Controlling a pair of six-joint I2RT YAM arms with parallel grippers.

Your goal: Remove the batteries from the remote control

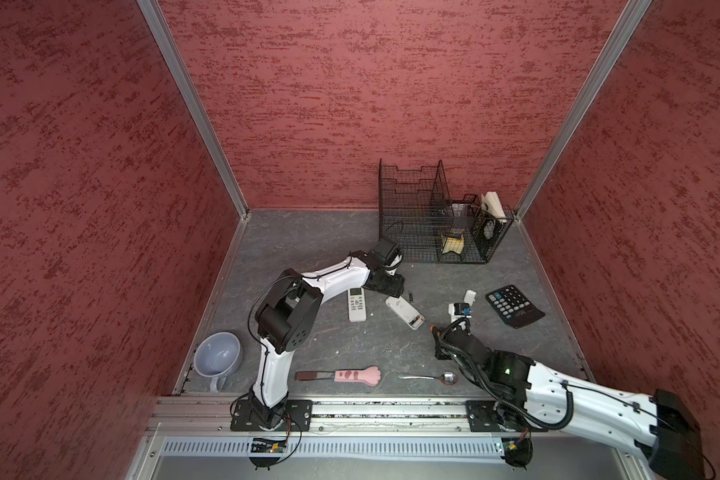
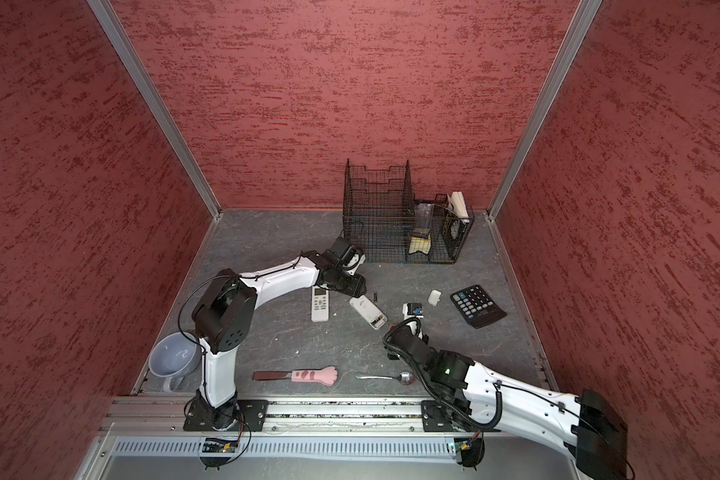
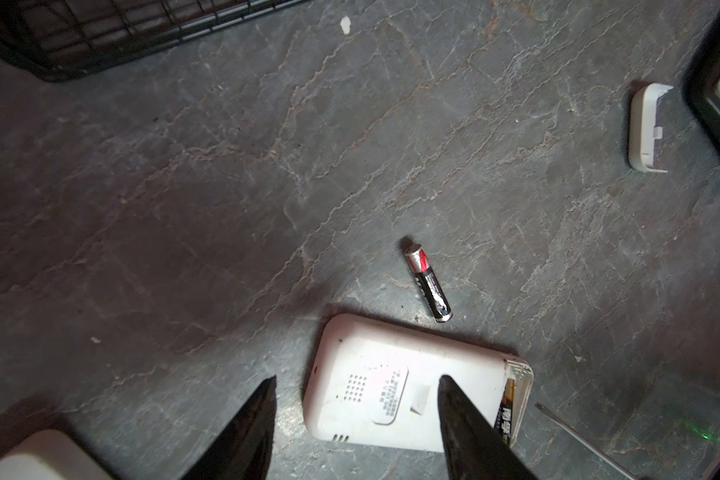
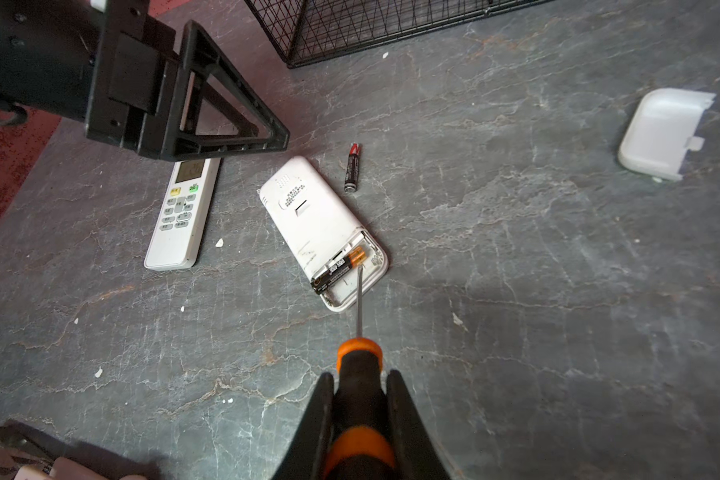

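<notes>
A white remote control (image 4: 321, 220) lies face down at mid-table (image 1: 404, 311), its battery bay open at the near end. One battery (image 4: 337, 270) sits in the bay. Another battery (image 3: 428, 284) lies loose on the table beside the remote's far end (image 1: 410, 296). My right gripper (image 4: 360, 376) is shut on an orange-and-black screwdriver (image 4: 359, 353), whose tip rests at the bay battery's gold end. My left gripper (image 3: 359, 378) is open over the remote's far end, one finger above its back and one above the table. The bay's white cover (image 4: 661, 133) lies apart to the right.
A second white remote (image 1: 357, 305) lies face up to the left. A calculator (image 1: 514, 305) lies to the right. A wire basket (image 1: 433, 216) stands at the back. A mug (image 1: 217, 357), a pink-handled tool (image 1: 350, 376) and a spoon (image 1: 429, 377) lie near the front.
</notes>
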